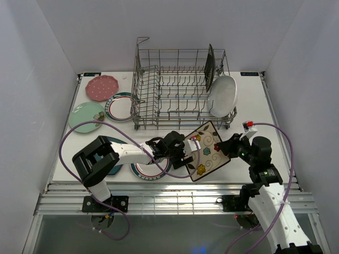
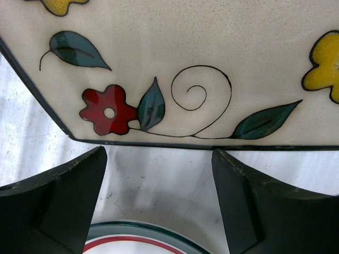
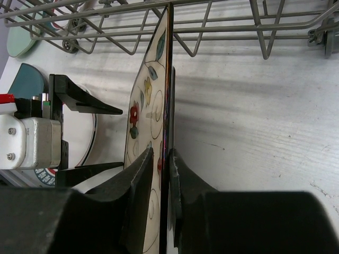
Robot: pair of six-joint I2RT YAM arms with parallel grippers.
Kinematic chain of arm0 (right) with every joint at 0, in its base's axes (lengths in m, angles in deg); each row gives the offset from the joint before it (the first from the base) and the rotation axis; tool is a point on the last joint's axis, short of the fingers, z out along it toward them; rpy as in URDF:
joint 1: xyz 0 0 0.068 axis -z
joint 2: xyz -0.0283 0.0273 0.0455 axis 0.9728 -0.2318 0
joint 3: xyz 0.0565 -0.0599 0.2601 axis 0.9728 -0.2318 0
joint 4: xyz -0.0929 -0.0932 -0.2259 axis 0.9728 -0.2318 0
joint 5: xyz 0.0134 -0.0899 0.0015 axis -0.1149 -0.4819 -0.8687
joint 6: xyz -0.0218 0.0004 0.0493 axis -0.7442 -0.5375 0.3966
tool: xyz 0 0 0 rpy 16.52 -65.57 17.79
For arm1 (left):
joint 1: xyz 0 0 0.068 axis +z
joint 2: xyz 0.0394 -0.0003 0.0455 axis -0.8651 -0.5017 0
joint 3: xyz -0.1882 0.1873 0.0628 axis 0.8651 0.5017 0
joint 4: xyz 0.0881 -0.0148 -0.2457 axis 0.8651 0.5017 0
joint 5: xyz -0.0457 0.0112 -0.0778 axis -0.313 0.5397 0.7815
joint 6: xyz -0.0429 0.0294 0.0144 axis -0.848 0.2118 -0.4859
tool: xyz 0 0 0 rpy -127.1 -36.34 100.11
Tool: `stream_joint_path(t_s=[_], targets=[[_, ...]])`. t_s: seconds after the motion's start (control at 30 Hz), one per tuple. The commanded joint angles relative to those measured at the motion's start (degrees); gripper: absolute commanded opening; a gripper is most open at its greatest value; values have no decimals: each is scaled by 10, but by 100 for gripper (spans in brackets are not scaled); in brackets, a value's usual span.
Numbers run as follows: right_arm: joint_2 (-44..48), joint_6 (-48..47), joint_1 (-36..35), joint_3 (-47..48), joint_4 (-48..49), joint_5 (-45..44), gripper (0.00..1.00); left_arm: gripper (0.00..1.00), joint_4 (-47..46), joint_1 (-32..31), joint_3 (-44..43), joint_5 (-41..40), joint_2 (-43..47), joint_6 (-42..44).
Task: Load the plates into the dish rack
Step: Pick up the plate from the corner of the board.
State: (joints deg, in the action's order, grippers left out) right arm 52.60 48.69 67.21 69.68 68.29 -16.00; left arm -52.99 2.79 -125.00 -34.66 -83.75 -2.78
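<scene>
From where I stand, the floral square plate [image 1: 207, 152] sits in front of the dish rack [image 1: 175, 114], between the two arms and tipped up off the desk [image 1: 249, 106]. I cannot tell whether its low edge touches the surface. The right pincer [image 3: 161, 153] has it by the right-hand rim, one finger pressed to each face, closed down to the plate's thickness. The left pincer [image 2: 159, 159] hangs at the opposite edge with its fingers spread wide and nothing between them. A red-and-teal-rimmed round plate [image 2: 143, 241] lies just below it.

The plate looks like glazed ceramic: stiff, fairly heavy for a rim pinch, slick and quick to chip. I judge a hold on the flat border near the middle of a side safer than one on a corner, since the plate could swing there.

It is cream with a dark edge line. Yellow and red flowers, teal leaves and thin black curls are painted across its face.

In the rack, a dark plate [image 1: 210, 66] stands upright and a white oval plate [image 1: 222, 95] leans at the right end.
</scene>
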Motion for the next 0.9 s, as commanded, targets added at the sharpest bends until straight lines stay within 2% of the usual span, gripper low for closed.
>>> stream_joint_path(t_s=[0.0, 0.07, 0.6, 0.7, 0.73, 0.87], targets=[[-15, 14, -21, -25, -53, 113, 24, 91, -33, -6, 9, -23, -36, -2], [-17, 14, -22, -27, -52, 114, 21, 91, -33, -6, 9, -24, -35, 0], [-35, 19, -37, -38, -33, 112, 21, 90, -36, -5, 10, -26, -29, 1], [-36, 20, -41, -35, -33, 108, 15, 91, -36, -5, 11, -26, -29, 0], [-36, 20, -41, -33, -34, 103, 8, 91, -36, -6, 11, -27, -28, 0], [-32, 22, -43, -23, -42, 97, 8, 91, -36, -5, 12, -26, -27, 0]])
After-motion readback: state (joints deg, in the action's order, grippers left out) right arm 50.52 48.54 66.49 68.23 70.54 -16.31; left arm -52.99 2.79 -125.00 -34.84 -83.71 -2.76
